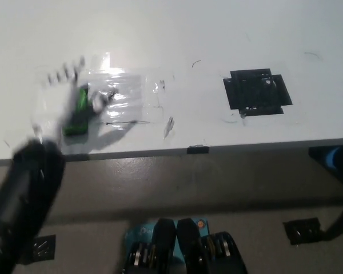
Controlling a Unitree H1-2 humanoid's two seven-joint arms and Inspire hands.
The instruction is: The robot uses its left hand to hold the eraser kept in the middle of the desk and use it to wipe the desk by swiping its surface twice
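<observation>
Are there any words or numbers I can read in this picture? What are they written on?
None can be read.
Teal box on the floor, under the desk edge: a pale mark, too blurred to read.
Black taped square on the desk: no writing.
Green eraser by the blurred left hand: no label visible.

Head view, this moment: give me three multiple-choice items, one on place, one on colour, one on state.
1. Where does the eraser lie?
A. the desk's left part, near the front edge
B. on the black patch
C. on the floor

2. What colour is the eraser?
A. red
B. green
C. blue

3. How does the left hand appear?
A. sharp and flat on the desk
B. motion-blurred beside the eraser
C. out of view

Key: 1 A, it sits left of the clear taped sheet, far from the black patch. 2 B, it shows green. 3 B, the white hand is smeared; its grip cannot be judged.
</observation>
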